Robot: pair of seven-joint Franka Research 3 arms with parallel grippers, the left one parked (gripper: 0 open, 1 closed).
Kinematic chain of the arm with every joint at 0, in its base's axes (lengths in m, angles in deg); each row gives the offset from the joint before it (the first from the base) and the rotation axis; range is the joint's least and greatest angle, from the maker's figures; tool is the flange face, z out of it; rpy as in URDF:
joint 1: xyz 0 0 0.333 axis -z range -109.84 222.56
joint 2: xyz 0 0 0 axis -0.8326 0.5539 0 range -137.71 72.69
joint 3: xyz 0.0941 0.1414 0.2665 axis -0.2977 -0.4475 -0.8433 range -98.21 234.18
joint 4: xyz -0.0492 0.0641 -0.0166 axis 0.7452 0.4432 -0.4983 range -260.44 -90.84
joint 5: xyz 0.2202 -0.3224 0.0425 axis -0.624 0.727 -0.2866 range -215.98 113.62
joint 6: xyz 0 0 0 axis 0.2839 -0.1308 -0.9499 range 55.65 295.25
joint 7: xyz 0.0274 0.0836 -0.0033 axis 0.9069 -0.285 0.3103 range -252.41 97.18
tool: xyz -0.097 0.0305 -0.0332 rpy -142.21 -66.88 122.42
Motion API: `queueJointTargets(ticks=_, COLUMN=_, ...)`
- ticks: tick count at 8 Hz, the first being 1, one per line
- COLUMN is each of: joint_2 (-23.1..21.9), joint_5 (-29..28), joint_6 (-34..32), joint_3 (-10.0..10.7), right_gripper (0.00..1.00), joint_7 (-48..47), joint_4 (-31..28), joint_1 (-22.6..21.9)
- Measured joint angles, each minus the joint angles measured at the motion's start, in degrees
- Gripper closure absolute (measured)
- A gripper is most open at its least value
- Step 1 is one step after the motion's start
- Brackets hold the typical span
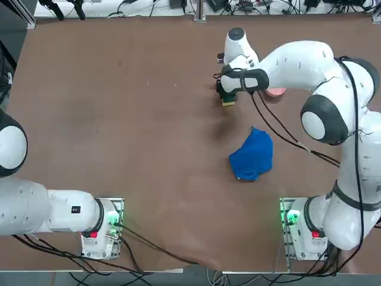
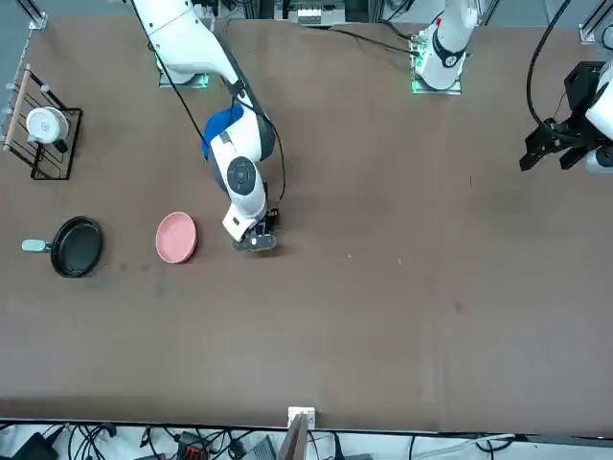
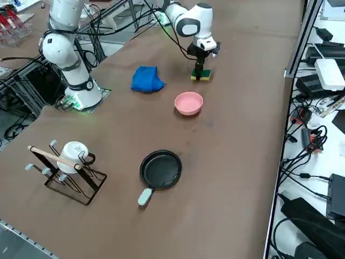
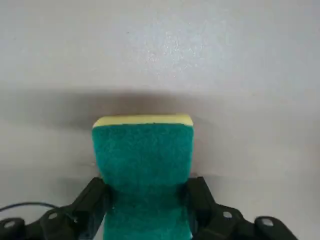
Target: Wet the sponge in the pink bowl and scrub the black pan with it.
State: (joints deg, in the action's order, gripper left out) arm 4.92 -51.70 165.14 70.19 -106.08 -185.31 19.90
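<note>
The sponge [image 4: 142, 155], dark green over yellow, sits between the fingers of my right gripper [image 4: 147, 187], whose jaws press its two sides; it is pinched narrower there. In the side view the sponge [image 3: 200, 75] is at table level under the gripper [image 3: 199, 67]. From above, the sponge [image 1: 228, 101] peeks out below the gripper [image 1: 228, 94]. The pink bowl [image 3: 188, 103] stands a short way off on the table; the arm partly covers the bowl [image 1: 275, 92] in the top view. Farther along lies the black pan [image 3: 160, 169] with its pale handle, out of the top view.
A crumpled blue cloth [image 1: 253, 155] lies between the sponge and my arm's base. A wire rack with a white mug [image 3: 67, 167] stands beyond the pan, near the table's corner. The table edge [image 3: 280, 102] runs nearer to the pan than to the bowl.
</note>
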Motion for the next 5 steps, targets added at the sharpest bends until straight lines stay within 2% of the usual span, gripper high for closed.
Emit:
queueJointTargets(ticks=3, joint_2=0.5, joint_5=0.0, joint_6=0.0, joint_3=0.0, right_gripper=0.15, joint_7=0.0, joint_4=0.0, joint_1=-0.1)
queueJointTargets(ticks=5, joint_2=0.5, joint_5=-0.1, joint_6=0.0, joint_3=0.0, right_gripper=0.21, joint_7=0.0, joint_4=0.1, joint_1=-0.2)
